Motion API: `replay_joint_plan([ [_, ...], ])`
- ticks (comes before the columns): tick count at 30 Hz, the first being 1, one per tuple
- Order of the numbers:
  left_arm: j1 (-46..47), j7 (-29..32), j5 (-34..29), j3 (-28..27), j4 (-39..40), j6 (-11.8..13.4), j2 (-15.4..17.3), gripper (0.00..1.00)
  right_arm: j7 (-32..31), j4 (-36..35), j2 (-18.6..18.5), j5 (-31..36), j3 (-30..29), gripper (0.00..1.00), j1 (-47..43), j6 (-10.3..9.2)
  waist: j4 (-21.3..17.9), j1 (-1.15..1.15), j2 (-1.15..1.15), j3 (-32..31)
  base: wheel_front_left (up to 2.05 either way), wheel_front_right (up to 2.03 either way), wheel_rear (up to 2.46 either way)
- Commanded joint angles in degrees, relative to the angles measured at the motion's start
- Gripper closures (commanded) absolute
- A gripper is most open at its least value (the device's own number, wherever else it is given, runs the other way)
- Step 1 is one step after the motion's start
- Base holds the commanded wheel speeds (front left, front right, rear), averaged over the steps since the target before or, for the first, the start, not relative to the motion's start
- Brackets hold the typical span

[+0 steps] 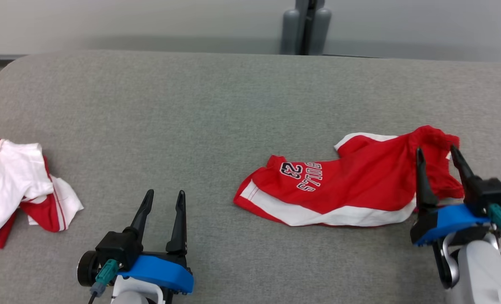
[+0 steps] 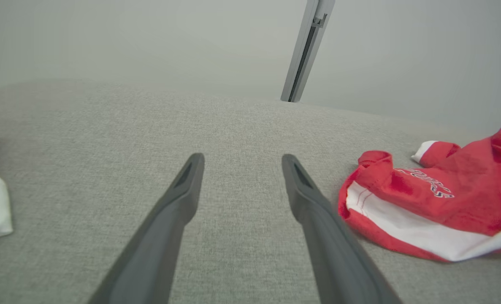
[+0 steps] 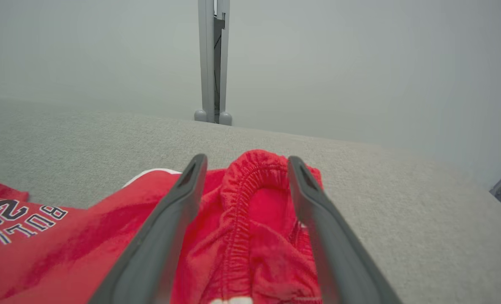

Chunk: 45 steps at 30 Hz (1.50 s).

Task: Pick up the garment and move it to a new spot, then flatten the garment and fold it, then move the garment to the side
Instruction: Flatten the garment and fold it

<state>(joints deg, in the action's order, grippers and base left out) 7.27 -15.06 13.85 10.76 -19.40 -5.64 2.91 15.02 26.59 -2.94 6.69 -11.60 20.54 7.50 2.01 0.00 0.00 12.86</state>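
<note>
While the red garment (image 1: 351, 185) lies rumpled on the grey table (image 1: 191, 105), the right gripper (image 1: 436, 149) stands with fingers parted astride its waistband; the left gripper (image 1: 166, 192), likewise parted, holds nothing, well apart.

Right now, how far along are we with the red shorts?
Done: the red shorts lie on the grey surface, gripped by nothing, so the placing may be finished. In hand: the right pincer stands open astride the elastic waistband; the left pincer is open over bare surface. Left: the shorts are rumpled and unfolded, so flattening, folding and moving them aside all remain.
</note>
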Motion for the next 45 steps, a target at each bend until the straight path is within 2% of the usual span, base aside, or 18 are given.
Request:
replay_joint_plan([
  [1,-0.22,-0.17,0.17,0.11,0.37,0.15,0.01,0.0,0.2,-1.86,-0.03,-1.21,0.97,0.0,-2.62,-0.02,-1.64,0.0,0.0,-1.38,0.0,0.0,0.0],
  [10,0.58,-0.17,0.48,3.41,-1.52,-0.65,0.01,0.0,0.2,-5.36,0.0,-6.51,4.69,0.0,-10.89,-0.02,-6.11,0.0,0.0,-2.32,0.0,0.0,0.0],
  [22,6.95,-0.17,-0.36,8.56,-11.55,-1.96,0.04,0.0,0.2,-6.17,-0.02,-7.75,6.55,0.0,-9.33,-0.02,-10.87,0.0,0.0,0.72,0.0,0.0,0.0],
  [34,9.88,-0.02,-0.54,8.66,-18.79,-1.81,0.06,0.0,0.21,-6.31,-0.01,-8.31,6.36,0.0,-9.06,-0.02,-11.41,0.0,0.0,2.09,0.0,0.0,0.0],
  [45,11.36,0.0,-2.18,7.67,-22.01,-1.31,0.27,0.0,0.21,-5.64,0.0,-8.8,7.22,0.0,-7.68,-0.02,-11.15,0.0,0.0,2.7,0.0,0.0,0.0],
])
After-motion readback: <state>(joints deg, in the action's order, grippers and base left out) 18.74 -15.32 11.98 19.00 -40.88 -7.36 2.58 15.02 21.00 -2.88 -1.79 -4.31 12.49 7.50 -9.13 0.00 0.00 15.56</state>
